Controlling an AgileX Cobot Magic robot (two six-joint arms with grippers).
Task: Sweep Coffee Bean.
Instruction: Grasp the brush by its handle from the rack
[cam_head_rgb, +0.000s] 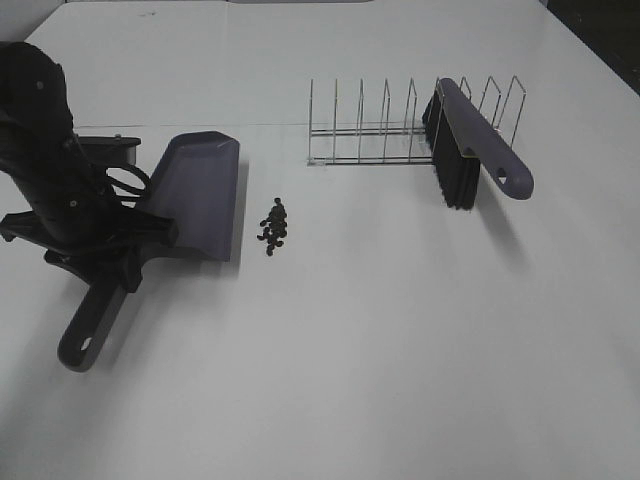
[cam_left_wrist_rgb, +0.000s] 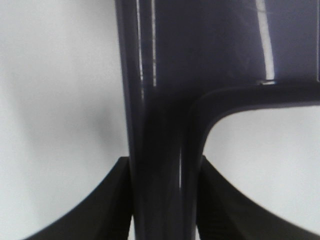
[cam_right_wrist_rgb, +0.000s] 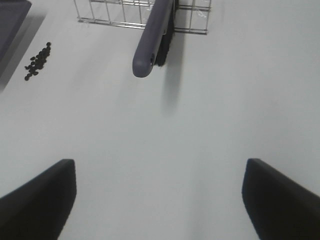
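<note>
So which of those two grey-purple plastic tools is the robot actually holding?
The scoop-shaped dustpan: the left gripper clamps its handle. The long brush rests in the metal wire rack, untouched.

Plain white desk (cam_head_rgb: 400, 350) filling nearly the whole view, matte and evenly lit, soft grey shadows, faint seam (cam_head_rgb: 270, 125) running crosswise toward 12 o'clock, dark strip (cam_head_rgb: 612, 35) beyond the edge at 1 o'clock

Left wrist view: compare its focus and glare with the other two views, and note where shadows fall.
Left wrist view: the dustpan looms close, blurred, with bright glare streaks. Exterior high view: sharp; the brush casts a soft shadow on the table. Right wrist view: coffee beans clear, right gripper soft-edged.
</note>
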